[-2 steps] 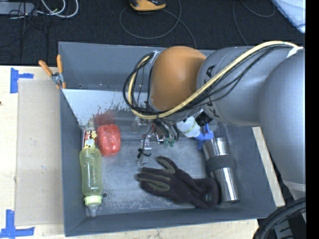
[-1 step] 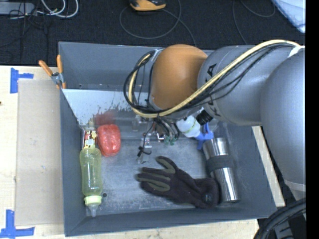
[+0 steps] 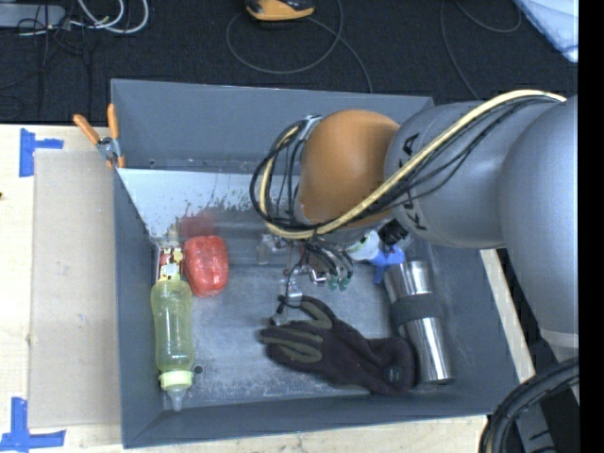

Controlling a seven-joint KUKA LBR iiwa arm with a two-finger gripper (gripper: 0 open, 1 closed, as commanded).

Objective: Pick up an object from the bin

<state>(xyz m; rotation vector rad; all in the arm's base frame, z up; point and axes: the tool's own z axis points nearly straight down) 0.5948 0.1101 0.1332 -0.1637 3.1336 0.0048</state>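
My gripper hangs low in the middle of the bin, just below the orange cover on the wrist. Right under it, toward the bin's front, lies a black glove, crumpled, with its fingers closest to the gripper. A steel cylinder flask with a dark band lies to the right of the glove. A small blue and white thing peeks out from behind the arm just above the flask.
At the bin's left side lie a red lumpy thing and a pale yellow-green plastic bottle along the left wall, with a small printed card above the bottle. The arm and its cables cover the bin's right rear.
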